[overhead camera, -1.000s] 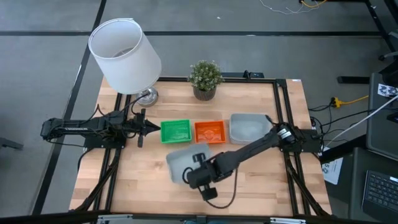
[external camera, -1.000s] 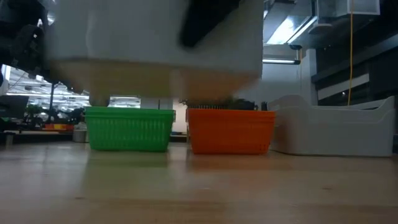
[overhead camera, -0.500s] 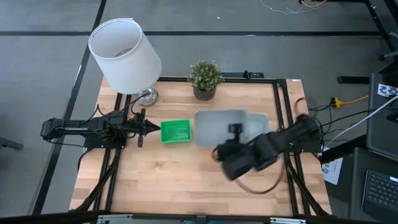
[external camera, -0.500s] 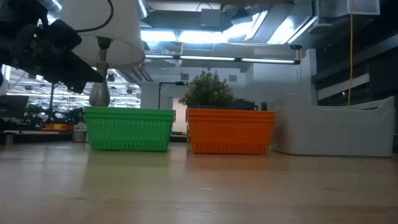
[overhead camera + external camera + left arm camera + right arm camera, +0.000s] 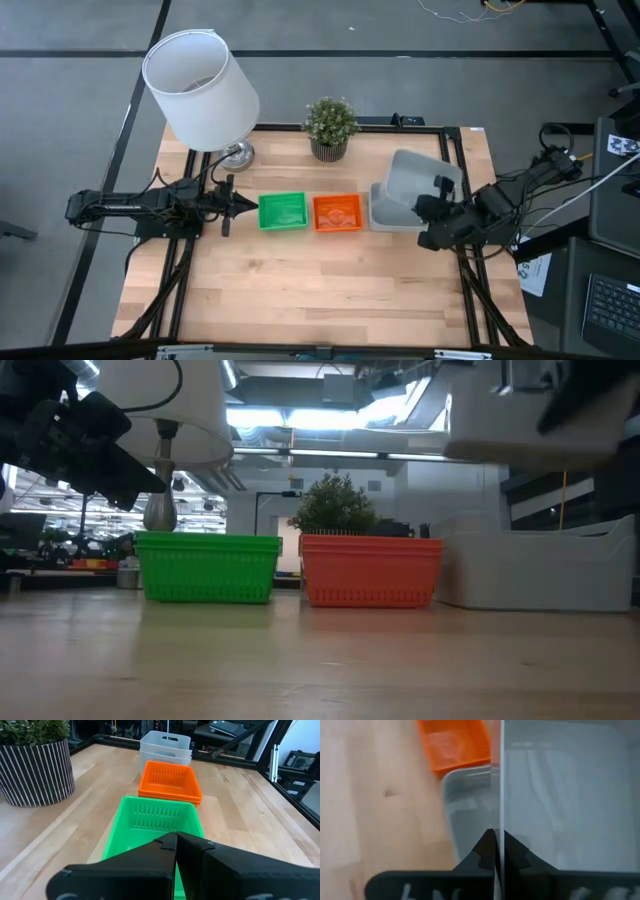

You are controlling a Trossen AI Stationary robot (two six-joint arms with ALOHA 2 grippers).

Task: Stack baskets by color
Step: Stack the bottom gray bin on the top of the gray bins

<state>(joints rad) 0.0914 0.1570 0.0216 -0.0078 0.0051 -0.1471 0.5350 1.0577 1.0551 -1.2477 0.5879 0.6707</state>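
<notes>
Looking down, the right gripper is clamped on a grey basket, tilted above the grey stack at the row's right end. Low down, it hangs tilted, so a rim might snag. Left gripper: closed, empty, near the green basket.

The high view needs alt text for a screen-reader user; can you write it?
Seen from above, the right tool holds a pale grey basket tilted over the grey stack, at the right end of a row with the orange stack and green stack. The left tool, shut, waits beside the green one.
</notes>
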